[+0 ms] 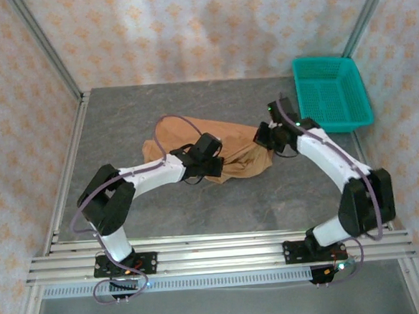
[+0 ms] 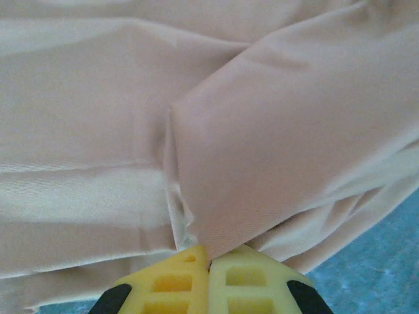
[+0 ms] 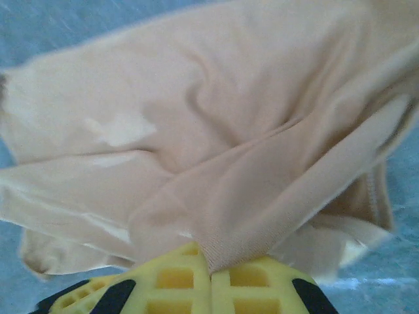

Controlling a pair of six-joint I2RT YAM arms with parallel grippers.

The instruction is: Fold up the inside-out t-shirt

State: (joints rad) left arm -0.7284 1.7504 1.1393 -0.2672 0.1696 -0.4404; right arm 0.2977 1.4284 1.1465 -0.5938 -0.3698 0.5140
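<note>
The inside-out t-shirt lies bunched in a tan heap around the middle of the grey desk, a little toward the far side, with rumpled folds rather than a flat spread. The left arm reaches in from the near left, and its dark wrist sits over the near left part of the heap. The right arm bends in from the near right and meets the cloth at its right edge.

In the left wrist view the left jaws are closed, the two yellow fingers pressed together with a pointed fold of the t-shirt pinched between their tips. The right wrist view shows the same: the right jaws are closed, their yellow fingers meeting on a ridge of the t-shirt that rises from them. A small pale patch shows on the cloth there, possibly the label, though it is too blurred to be sure.

A teal basket stands at the far right corner of the desk, apart from the shirt.
</note>
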